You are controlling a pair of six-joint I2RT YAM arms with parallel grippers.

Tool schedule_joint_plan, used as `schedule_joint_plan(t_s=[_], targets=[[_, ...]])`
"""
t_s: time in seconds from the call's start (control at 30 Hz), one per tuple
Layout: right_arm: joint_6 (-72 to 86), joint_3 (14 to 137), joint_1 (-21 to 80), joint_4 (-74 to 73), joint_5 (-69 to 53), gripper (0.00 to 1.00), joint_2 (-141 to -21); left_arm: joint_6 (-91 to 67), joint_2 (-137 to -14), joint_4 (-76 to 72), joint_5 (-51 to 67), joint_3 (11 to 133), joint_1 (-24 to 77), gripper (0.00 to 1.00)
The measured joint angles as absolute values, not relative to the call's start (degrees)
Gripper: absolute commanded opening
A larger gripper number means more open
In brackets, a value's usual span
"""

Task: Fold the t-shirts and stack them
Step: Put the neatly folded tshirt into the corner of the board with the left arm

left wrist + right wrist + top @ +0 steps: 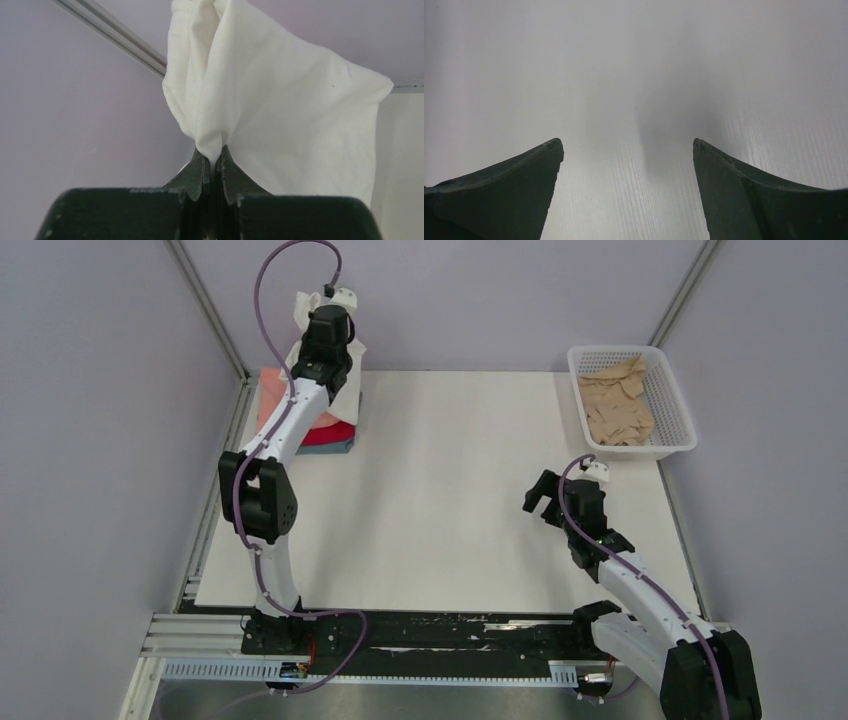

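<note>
A white plastic lattice basket sits at the far right corner of the flat white surface — pale lavender walls enclose it, with grey metal rails running up the corners.

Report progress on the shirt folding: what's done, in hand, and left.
Done: a folded stack of pink, red and grey-blue shirts sits at the far left corner of the table. In hand: the left gripper is shut on the white t-shirt, bunched, by that stack. Left: placing it, then the tan t-shirt lying crumpled in the basket. The right gripper is open and empty.
</note>
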State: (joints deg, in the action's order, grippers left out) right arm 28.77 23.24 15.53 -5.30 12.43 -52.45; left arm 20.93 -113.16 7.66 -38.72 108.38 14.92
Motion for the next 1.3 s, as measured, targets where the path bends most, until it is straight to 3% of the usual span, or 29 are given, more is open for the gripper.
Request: schedule_joint_plan(t_s=[0.9, 0.97, 1.03, 1.1, 1.13, 1.2, 1.3], targets=[[28.3, 23.2, 15.4, -5.3, 13.6, 1.00, -53.0, 11.1, -128.6, 12.8, -23.6, 113.2, -0.8, 0.00], [28.3, 23.2, 15.4, -5.3, 13.6, 1.00, -53.0, 10.5, -128.6, 13.0, -23.2, 113.2, -1.3, 0.04], [28.3, 23.2, 15.4, -5.3, 13.7, 1.00, -53.0, 10.1, -128.6, 13.0, -22.9, 113.5, -1.7, 0.15], [28.3, 23.2, 15.4, -5.3, 13.7, 1.00, -53.0, 9.3, -128.6, 13.4, -22.7, 113.7, -1.9, 0.52], [28.3, 23.2, 15.4, -5.3, 13.7, 1.00, -53.0, 9.0, -128.6, 13.7, -22.7, 113.8, -2.0, 0.85], [28.3, 23.2, 15.4, -5.3, 13.7, 1.00, -53.0, 8.4, -128.6, 14.4, -22.7, 114.0, -2.3, 0.98], [28.3, 23.2, 15.4, -5.3, 13.7, 1.00, -53.0, 6.9, -128.6, 15.5, -23.2, 114.4, -2.7, 1.00]])
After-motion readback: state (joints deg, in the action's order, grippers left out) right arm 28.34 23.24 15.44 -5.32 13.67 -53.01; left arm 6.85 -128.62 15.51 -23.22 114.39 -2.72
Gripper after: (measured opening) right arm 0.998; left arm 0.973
